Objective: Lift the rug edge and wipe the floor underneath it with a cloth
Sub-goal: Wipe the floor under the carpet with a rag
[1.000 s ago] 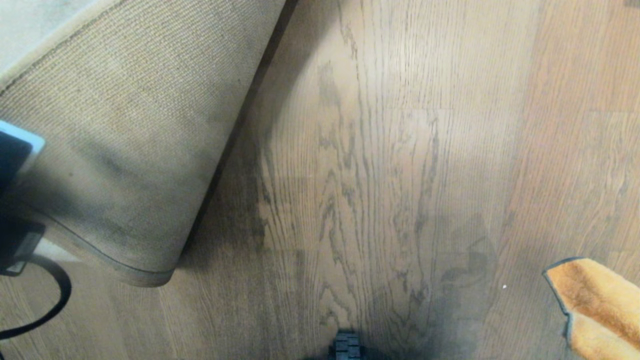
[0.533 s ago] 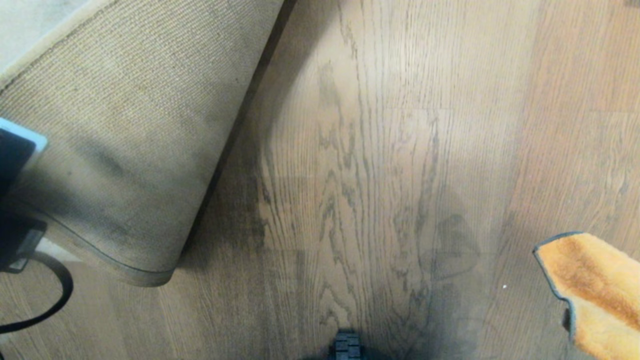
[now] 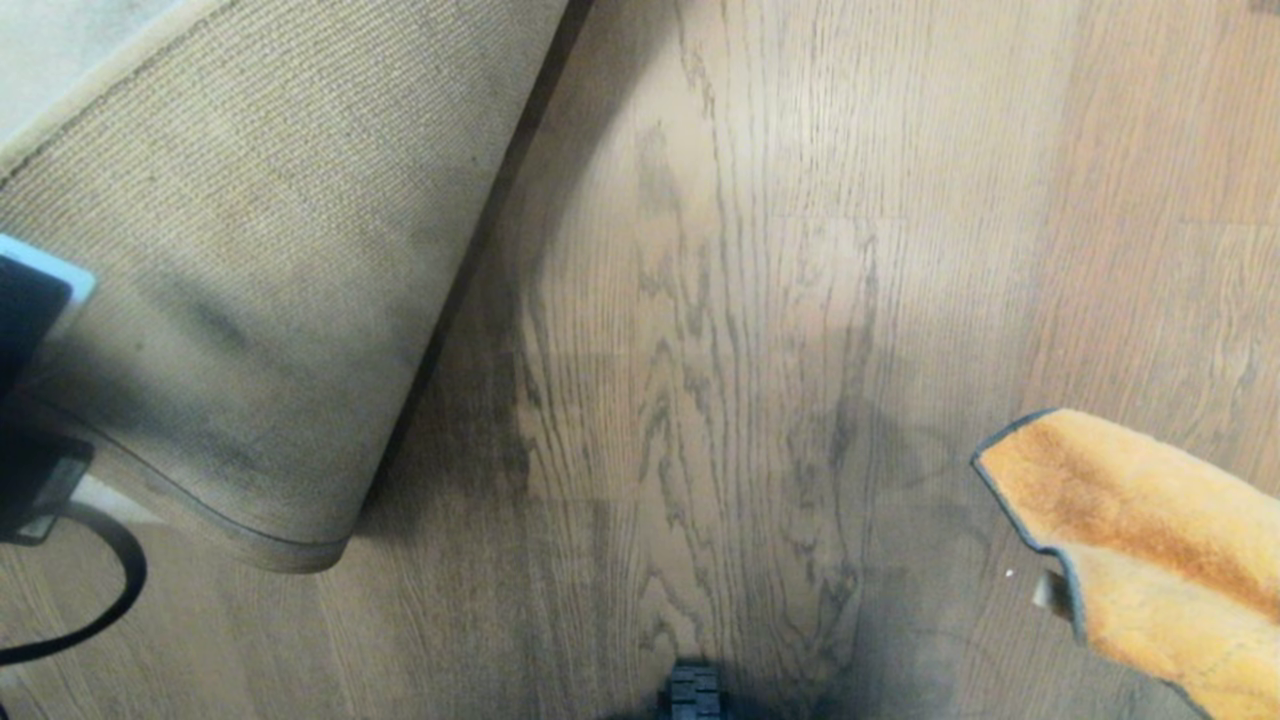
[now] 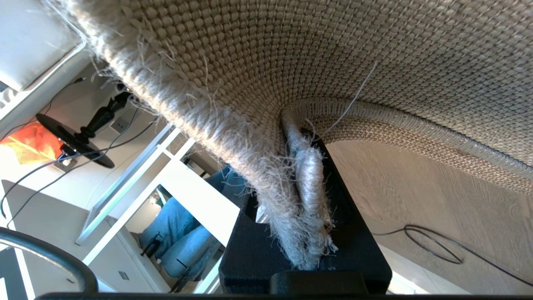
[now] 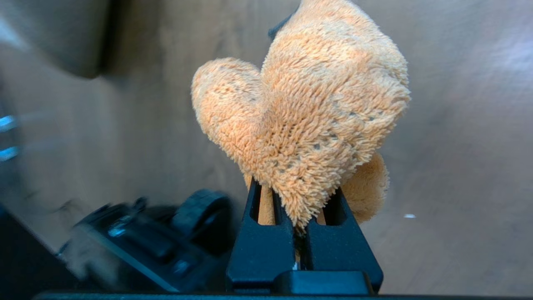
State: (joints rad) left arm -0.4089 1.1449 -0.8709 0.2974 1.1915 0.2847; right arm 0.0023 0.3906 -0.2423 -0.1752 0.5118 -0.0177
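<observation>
Since the earlier head frames, the cloth (image 3: 1140, 540) has come further into the picture from the lower right, its dark-stitched corner now reaching toward the middle of the frame, while the rug and the floor sit where they were. Pinched between the closed fingers of the right gripper (image 5: 300, 227), the orange-yellow cloth bulges out fluffy above the fingertips in the right wrist view; it hangs over the floor (image 3: 720, 330), and whether it touches the planks cannot be told. At the upper left of the head view the rug is folded back, showing its coarse tan woven backing (image 3: 250, 260), with the rug edge (image 3: 240, 535) curving across the lower left and casting a dark shadow on the wood beside it. At the left border of the head view sits the left gripper (image 4: 306, 233), clamped tight on the frayed rug edge and holding it clear of the floor, as the left wrist view shows. A black cable (image 3: 95, 610) loops above the floor at the lower left.
</observation>
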